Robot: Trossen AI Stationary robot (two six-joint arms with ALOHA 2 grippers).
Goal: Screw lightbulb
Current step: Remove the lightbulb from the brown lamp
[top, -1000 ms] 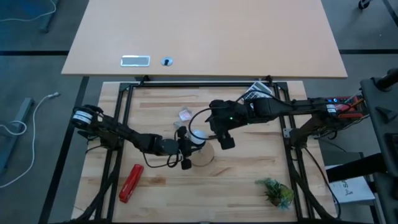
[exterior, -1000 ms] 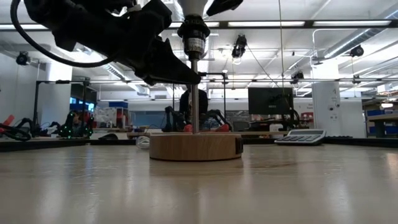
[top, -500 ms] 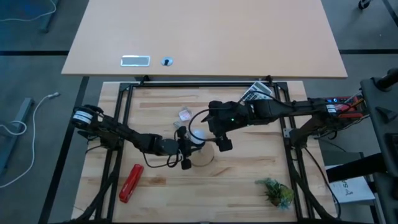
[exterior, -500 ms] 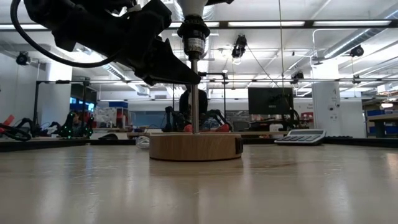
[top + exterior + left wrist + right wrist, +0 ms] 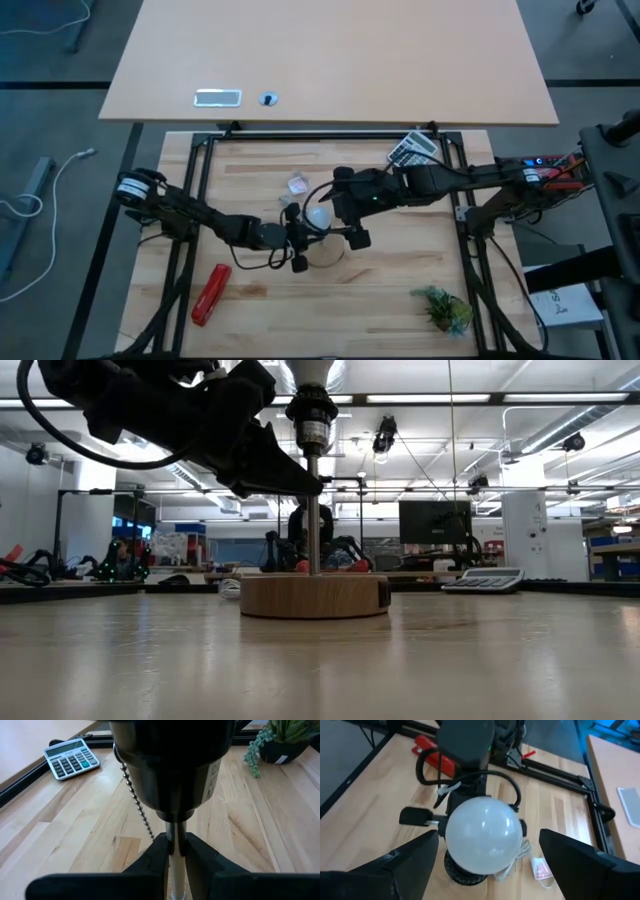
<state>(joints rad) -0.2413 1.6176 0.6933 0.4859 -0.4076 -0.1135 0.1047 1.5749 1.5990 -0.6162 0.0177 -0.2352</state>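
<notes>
While the left gripper (image 5: 175,852) stays clamped on the thin metal post (image 5: 312,510) of the lamp stand, the lightbulb (image 5: 483,836) sits upright in the black socket (image 5: 172,765) on top of that post, above the round wooden base (image 5: 314,596) on the table (image 5: 400,270). Around the lightbulb the right gripper (image 5: 485,855) is released, its fingers (image 5: 417,857) apart on both sides without touching it.
</notes>
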